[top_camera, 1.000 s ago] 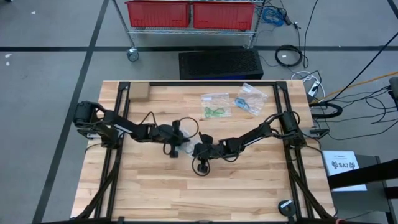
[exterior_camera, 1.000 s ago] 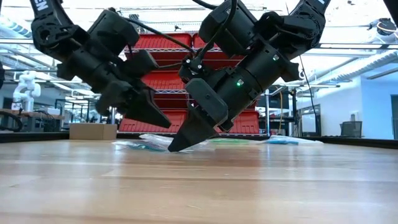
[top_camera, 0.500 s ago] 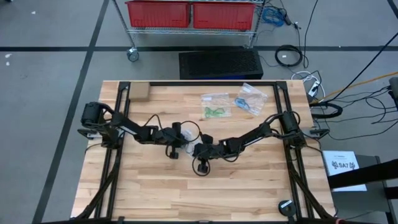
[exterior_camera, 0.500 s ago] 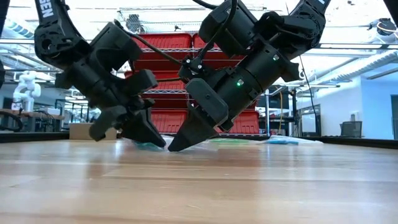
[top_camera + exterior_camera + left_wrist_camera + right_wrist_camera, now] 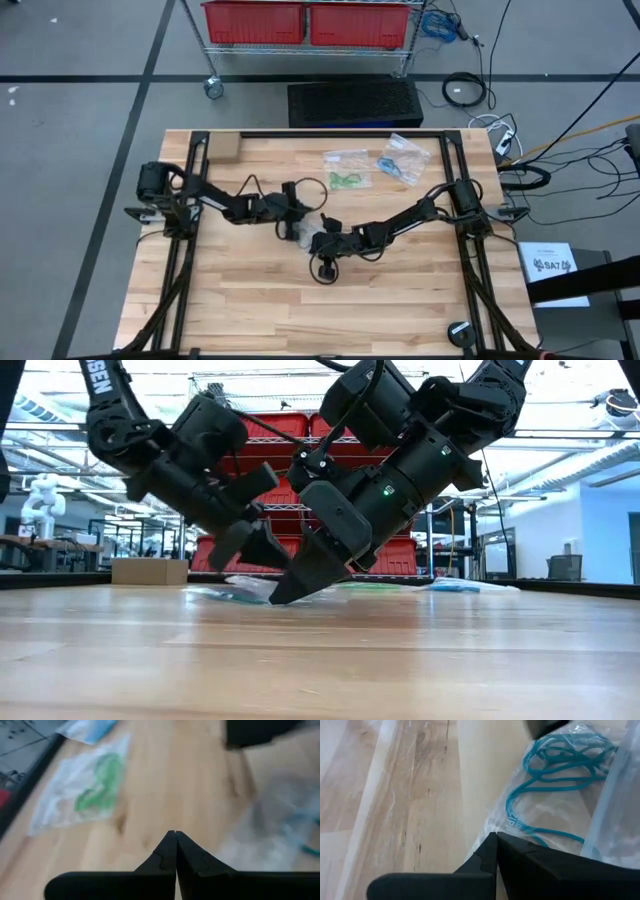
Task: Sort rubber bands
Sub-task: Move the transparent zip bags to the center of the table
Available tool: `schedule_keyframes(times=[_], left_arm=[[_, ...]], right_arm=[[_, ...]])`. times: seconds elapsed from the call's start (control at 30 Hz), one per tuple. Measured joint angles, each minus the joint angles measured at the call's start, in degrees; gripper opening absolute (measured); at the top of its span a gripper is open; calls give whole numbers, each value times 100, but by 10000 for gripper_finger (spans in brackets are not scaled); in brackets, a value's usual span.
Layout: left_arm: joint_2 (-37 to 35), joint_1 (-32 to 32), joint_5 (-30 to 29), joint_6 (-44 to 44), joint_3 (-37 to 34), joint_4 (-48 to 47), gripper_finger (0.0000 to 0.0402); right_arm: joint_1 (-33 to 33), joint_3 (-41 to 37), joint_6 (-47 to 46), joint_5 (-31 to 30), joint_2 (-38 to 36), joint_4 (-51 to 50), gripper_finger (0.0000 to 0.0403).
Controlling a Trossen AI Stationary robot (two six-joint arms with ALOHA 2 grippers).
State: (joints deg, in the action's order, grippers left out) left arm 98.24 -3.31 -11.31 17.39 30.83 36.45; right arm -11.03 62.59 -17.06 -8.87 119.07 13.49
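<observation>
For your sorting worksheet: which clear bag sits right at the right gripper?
The bag of teal bands under the right gripper; the green-band bag and blue-band bag lie farther back.

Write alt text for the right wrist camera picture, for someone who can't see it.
The right claw, shut to a point, presses on the edge of a clear plastic bag holding teal rubber bands on the wooden table. Part of another dark arm shows at the picture's upper edge.
</observation>
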Motion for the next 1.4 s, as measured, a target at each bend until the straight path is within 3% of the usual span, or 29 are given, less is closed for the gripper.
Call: schedule_keyframes(times=[0.3, 0.7, 1.03, 1.4], left_arm=[[-189, -235, -4, -2, 118, -265, 2], [-2137, 559, 226, -638, 58, -2513, 2], [-2889, 994, 7, -1257, -429, -1991, 2], [-2931, 1338, -77, -1835, -703, -1608, 2]], right_arm=[[-96, -2, 16, 34, -24, -18, 0], [-188, 148, 168, 208, -35, -87, 0], [-186, 159, 234, 189, -68, -95, 44], [-336, 164, 141, 154, -79, -80, 99]])
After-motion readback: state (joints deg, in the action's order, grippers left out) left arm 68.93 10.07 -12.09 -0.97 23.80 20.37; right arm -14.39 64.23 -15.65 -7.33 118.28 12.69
